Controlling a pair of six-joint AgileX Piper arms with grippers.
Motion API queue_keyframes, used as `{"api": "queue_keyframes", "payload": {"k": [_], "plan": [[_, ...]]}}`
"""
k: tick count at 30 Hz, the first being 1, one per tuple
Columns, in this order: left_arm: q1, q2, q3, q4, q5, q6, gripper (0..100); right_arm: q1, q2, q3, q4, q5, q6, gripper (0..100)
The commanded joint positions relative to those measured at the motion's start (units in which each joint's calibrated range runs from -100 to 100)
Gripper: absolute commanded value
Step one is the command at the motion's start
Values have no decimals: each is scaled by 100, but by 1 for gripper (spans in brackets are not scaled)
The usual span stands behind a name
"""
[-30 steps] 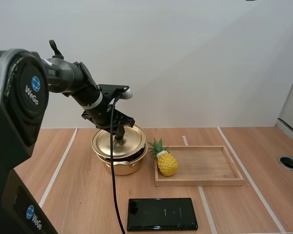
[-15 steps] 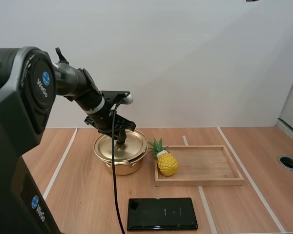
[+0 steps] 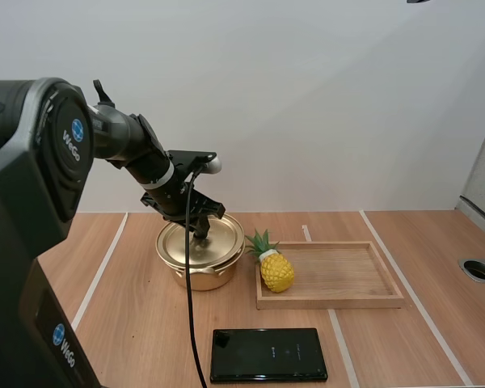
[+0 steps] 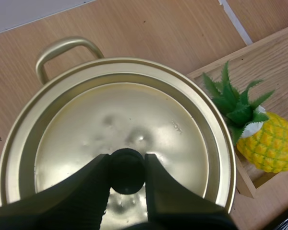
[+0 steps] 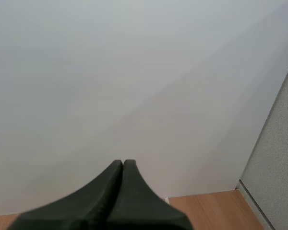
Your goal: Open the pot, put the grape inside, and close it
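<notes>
A gold pot [image 3: 196, 275] stands left of centre on the table, and its gold lid [image 3: 217, 242] sits slightly tilted on it. My left gripper [image 3: 200, 229] is at the lid's middle. In the left wrist view its fingers pinch the black knob [image 4: 127, 168] of the lid [image 4: 177, 129] from both sides. A yellow toy pineapple [image 3: 276, 271] with green leaves stands at the left end of the wooden tray [image 3: 347, 279], right beside the pot. My right gripper [image 5: 123, 166] is shut on nothing and faces a blank wall.
A flat black slab like a phone [image 3: 268, 354] lies near the table's front edge, below the tray. The pot's handle [image 4: 62, 48] sticks out on the side away from the pineapple [image 4: 269, 143]. A round hole [image 3: 478, 270] sits at the table's far right.
One second ago the lid hung slightly above the pot, tilted. My left gripper has lowered it onto the pot's rim and has kept still since.
</notes>
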Motion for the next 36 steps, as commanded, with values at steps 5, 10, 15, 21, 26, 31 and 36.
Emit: {"api": "queue_keyframes", "payload": {"k": [5,10,15,21,26,31,36], "plan": [[-20,8,237,198,-490,74,0,-23,-65,-36,-40,92,-37,0],[-20,8,502,208,-736,159,0,-23,-65,-36,-40,92,-37,0],[-20,8,502,208,-736,159,0,-23,-65,-36,-40,92,-37,0],[-20,8,502,208,-736,159,0,-23,-65,-36,-40,92,-37,0],[-20,8,500,208,-736,66,9,-23,-65,-36,-40,92,-37,0],[-20,-5,470,197,-683,-1,65,-23,-65,-36,-40,92,-37,0],[-20,-17,204,131,-196,38,100,-23,-65,-36,-40,92,-37,0]]}}
